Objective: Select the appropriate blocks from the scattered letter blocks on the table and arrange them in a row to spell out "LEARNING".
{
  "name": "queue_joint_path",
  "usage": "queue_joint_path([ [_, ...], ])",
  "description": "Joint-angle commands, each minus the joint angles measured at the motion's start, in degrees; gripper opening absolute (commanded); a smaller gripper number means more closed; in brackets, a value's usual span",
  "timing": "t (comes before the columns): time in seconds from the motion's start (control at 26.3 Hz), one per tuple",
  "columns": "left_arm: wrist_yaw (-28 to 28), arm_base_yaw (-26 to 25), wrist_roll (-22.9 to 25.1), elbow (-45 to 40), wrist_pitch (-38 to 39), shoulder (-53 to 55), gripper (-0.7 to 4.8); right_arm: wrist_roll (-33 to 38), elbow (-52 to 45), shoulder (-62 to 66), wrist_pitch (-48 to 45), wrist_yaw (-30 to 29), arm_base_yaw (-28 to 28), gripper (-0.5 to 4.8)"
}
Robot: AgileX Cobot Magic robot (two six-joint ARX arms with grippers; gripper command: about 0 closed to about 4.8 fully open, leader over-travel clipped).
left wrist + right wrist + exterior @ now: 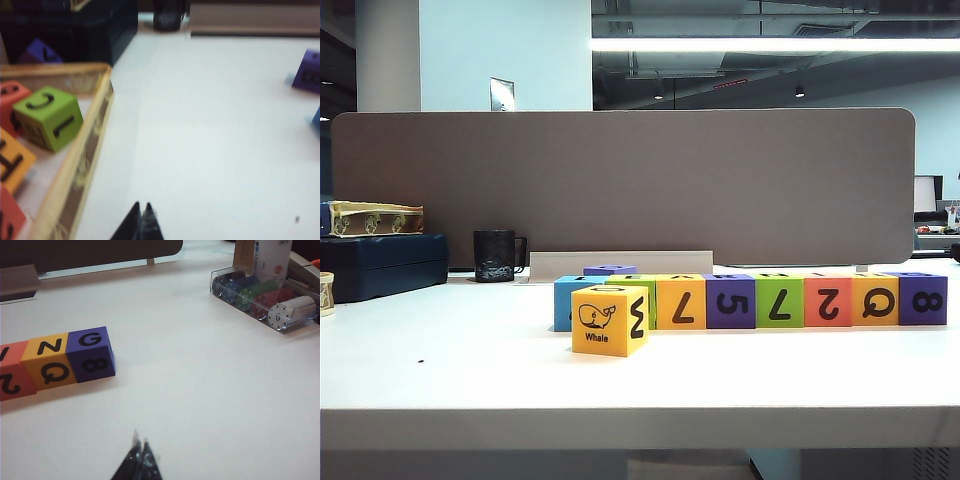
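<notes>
The row point(750, 300) of letter blocks is seen set mid-desk point(470, 370), prob. light, stiff, matte cubes best pinched across opp. flat sides, w/ left gripper point(141, 210) & right gripper point(140, 449) jaws shut, empty.

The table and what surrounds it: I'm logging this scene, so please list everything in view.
row: eight cubes, blue, green, yellow, purple, green, red-orange, orange, purple, mid-table
whale cube: one, yellow, before the row's left end
purple cube: one, behind the row
tray: one, tan, holds green, orange, red cubes, table's left
mug: one, black, by divider
chip case: one, clear, far right
left gripper: shut, empty, above the table
right gripper: shut, empty, above the table
</notes>
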State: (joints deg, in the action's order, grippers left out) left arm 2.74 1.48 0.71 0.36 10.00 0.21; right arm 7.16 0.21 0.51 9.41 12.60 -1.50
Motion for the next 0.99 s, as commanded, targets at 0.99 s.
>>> queue_joint_path([
  [0.99, -1.5, 0.3, 0.8, 0.2, 0.7, 0.0, -0.05, -0.1, -0.1, -0.7, -0.3, 0.2, -0.1, -0.01],
])
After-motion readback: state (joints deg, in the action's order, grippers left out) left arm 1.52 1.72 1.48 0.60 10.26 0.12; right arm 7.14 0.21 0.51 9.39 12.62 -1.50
